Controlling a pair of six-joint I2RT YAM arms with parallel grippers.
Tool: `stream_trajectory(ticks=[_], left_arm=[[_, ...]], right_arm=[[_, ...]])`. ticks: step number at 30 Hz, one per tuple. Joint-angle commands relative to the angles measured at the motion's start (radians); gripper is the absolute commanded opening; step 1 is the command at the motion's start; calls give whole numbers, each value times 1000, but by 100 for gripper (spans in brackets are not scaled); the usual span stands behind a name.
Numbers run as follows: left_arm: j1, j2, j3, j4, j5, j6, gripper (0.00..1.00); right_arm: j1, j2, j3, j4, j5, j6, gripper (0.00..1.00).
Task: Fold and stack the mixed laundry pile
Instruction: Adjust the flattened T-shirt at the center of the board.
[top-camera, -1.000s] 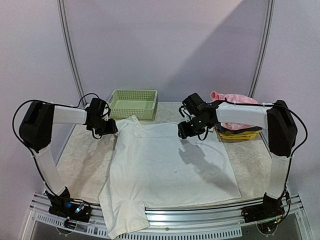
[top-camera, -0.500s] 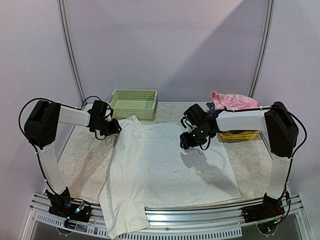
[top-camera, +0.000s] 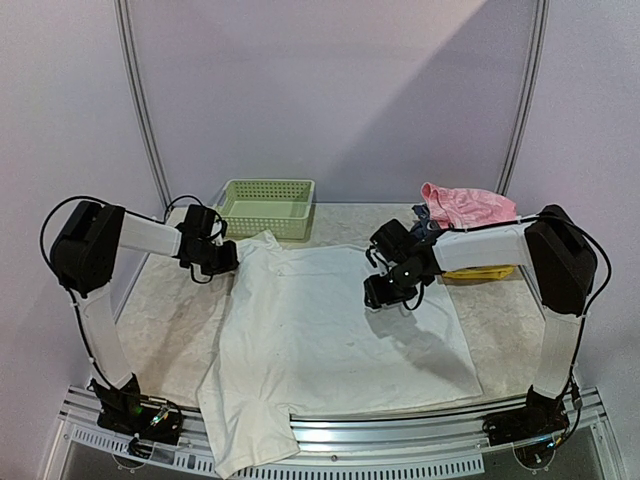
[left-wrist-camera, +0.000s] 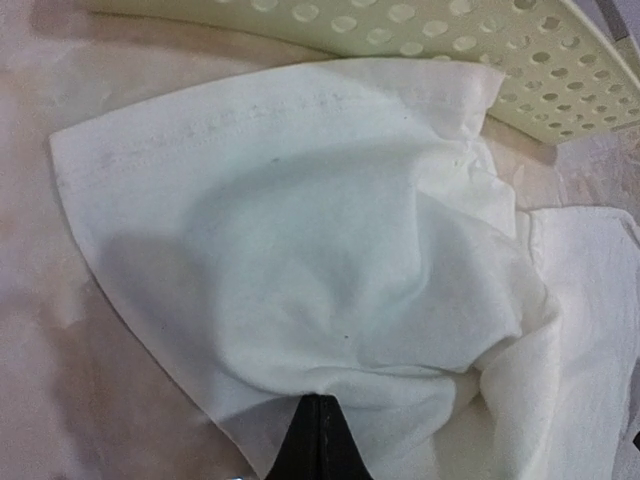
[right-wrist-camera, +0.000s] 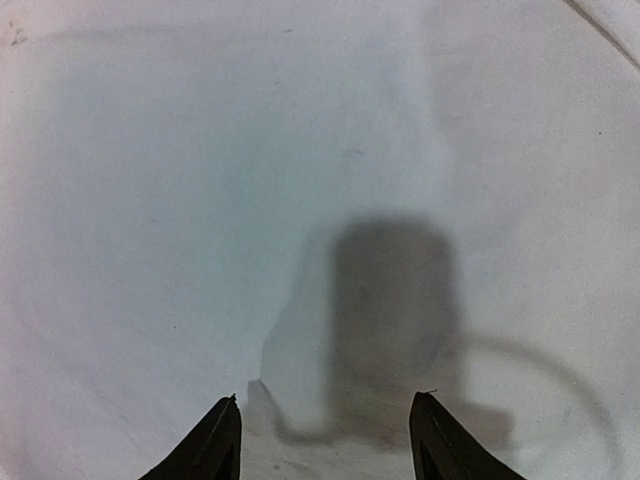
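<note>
A large white shirt (top-camera: 330, 320) lies spread flat on the table, its lower left part hanging over the near edge. My left gripper (top-camera: 228, 258) is shut on the shirt's far-left sleeve (left-wrist-camera: 300, 250), the cloth bunched at the closed tips (left-wrist-camera: 320, 400). Over the shirt's upper right area my right gripper (top-camera: 385, 295) hovers open, nothing between its fingers (right-wrist-camera: 222, 440), only flat white cloth (right-wrist-camera: 200, 200) below. The thin pink piece (top-camera: 465, 205) lies at the back right on other clothes.
A pale green lattice basket (top-camera: 266, 207) stands at the back, just beyond the held sleeve; its wall (left-wrist-camera: 500, 60) fills the top of the left wrist view. Folded yellow and dark clothes (top-camera: 480, 270) lie under the right arm. A metal rail runs along the near edge.
The left gripper has closed on the sleeve. The right gripper has moved down and nearer, out over the shirt, still open.
</note>
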Motion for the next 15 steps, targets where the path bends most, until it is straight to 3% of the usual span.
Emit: stream_trajectory(ticks=[1,5,9,15], left_arm=[[4,-93,41,-149,-104,75,0],[-20,-170,136,-369,-297,168,0],[-71,-184,295,-589,-580,252,0],[-132,-13,577,-867,-864,398,1]], right_arm=[[5,-22,-32,14,17,19,58],[4,-22,-55,19,26,25,58],[3,-17,-60,17,32,23,58],[-3,2,-57,19,25,23,58]])
